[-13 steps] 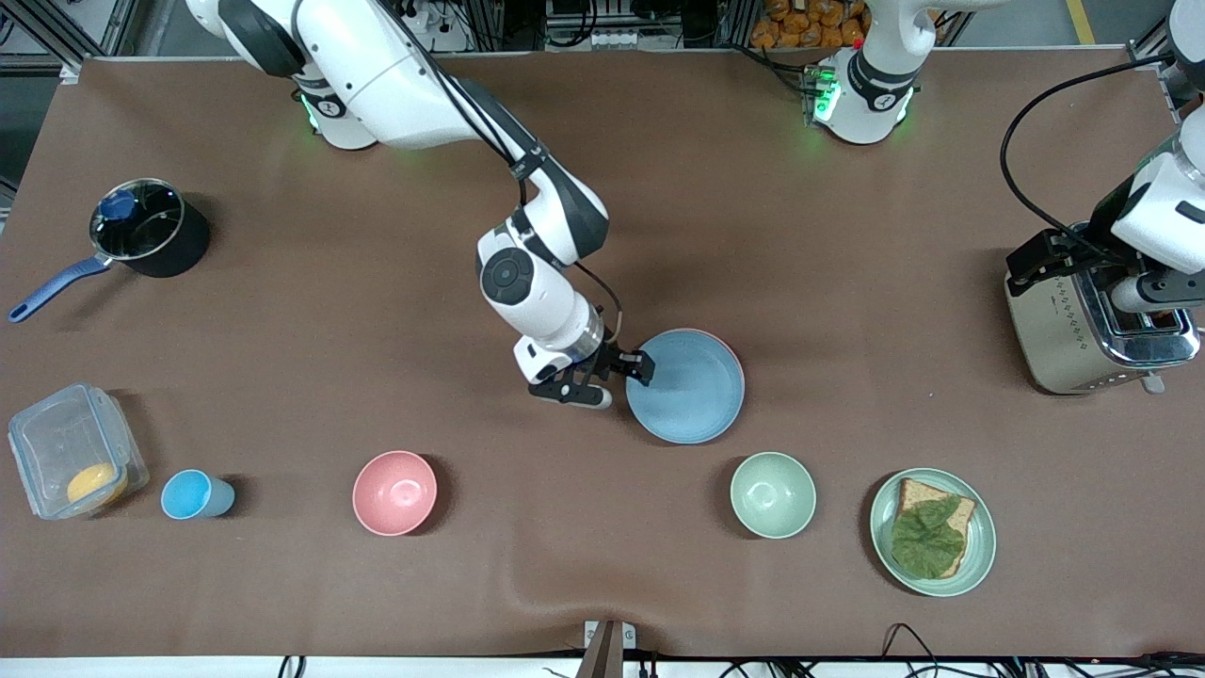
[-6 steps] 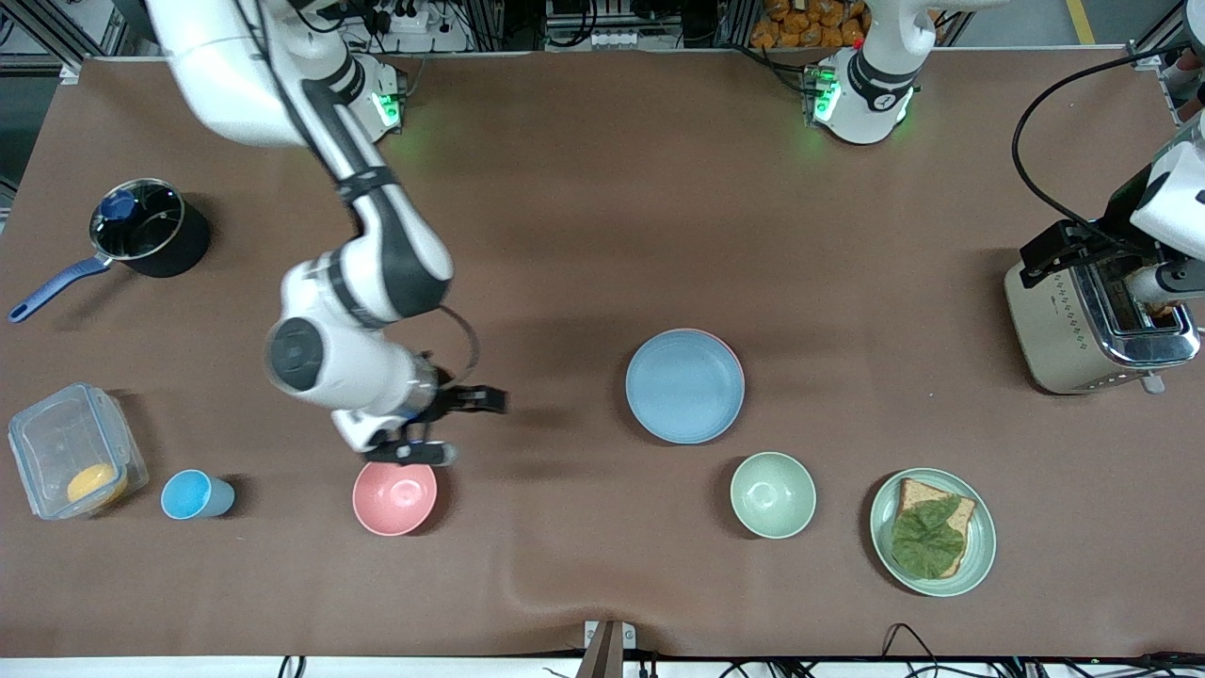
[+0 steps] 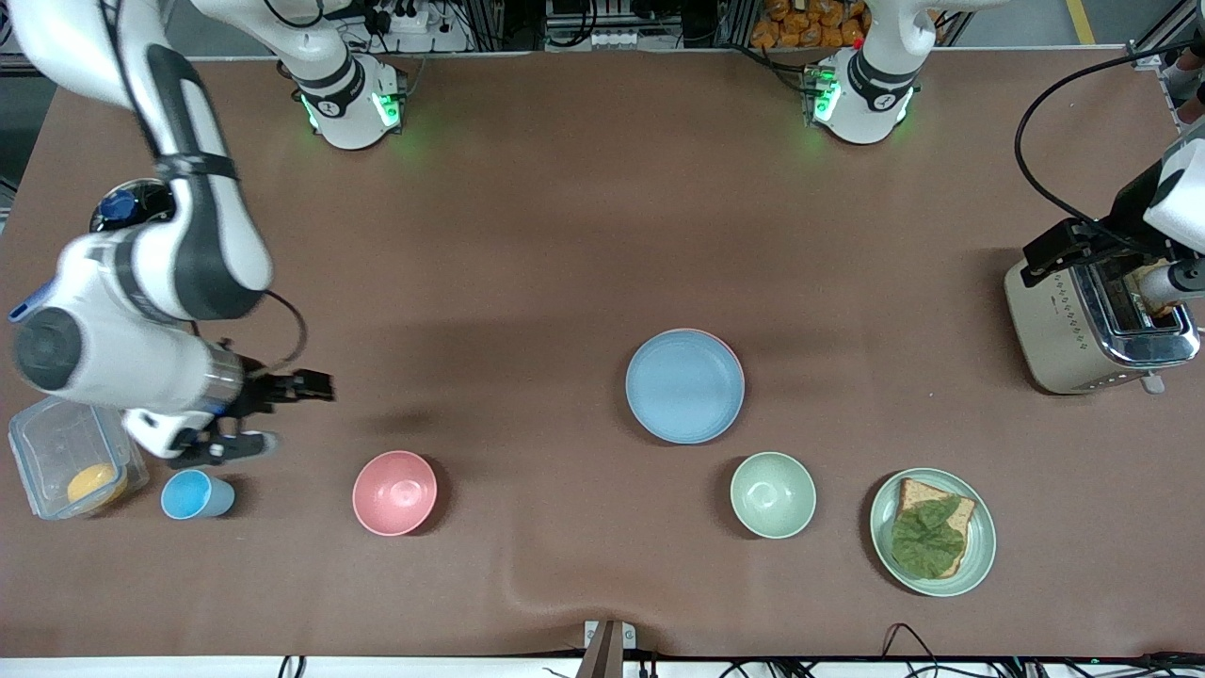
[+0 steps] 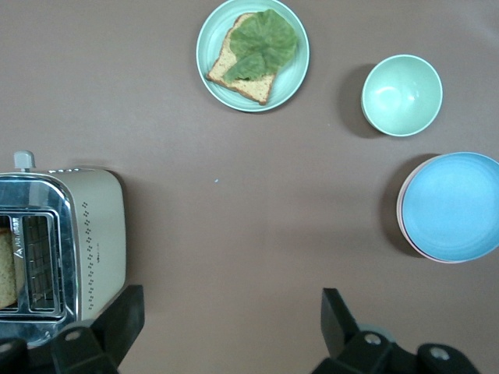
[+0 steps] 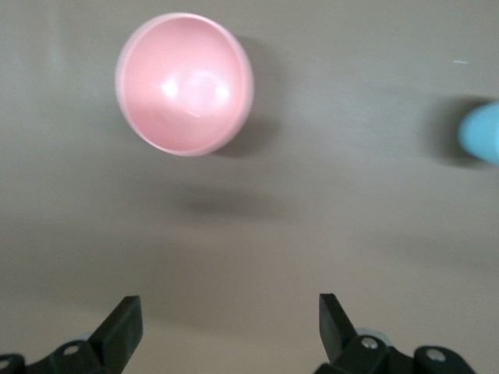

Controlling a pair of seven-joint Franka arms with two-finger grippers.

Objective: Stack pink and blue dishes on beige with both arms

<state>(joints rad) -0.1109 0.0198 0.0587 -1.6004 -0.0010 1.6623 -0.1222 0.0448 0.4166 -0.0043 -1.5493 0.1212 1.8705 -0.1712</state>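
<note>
Nearest the front camera a green bowl (image 3: 773,494) is seen, and a little farther off sits the blue plate (image 3: 684,385), stacked on the pink plate (image 4: 401,213); only a pink sliver of rim is visible, and no beige plate can be made out. They're probably light, stiff and a bit slick, best pinched at the rim. Right gripper (image 3: 264,416) is held wide open and empty over the table by the blue cup (image 3: 195,494); left gripper (image 4: 230,323) is open, empty, parked over the toaster (image 3: 1097,325). No readable writing
</note>
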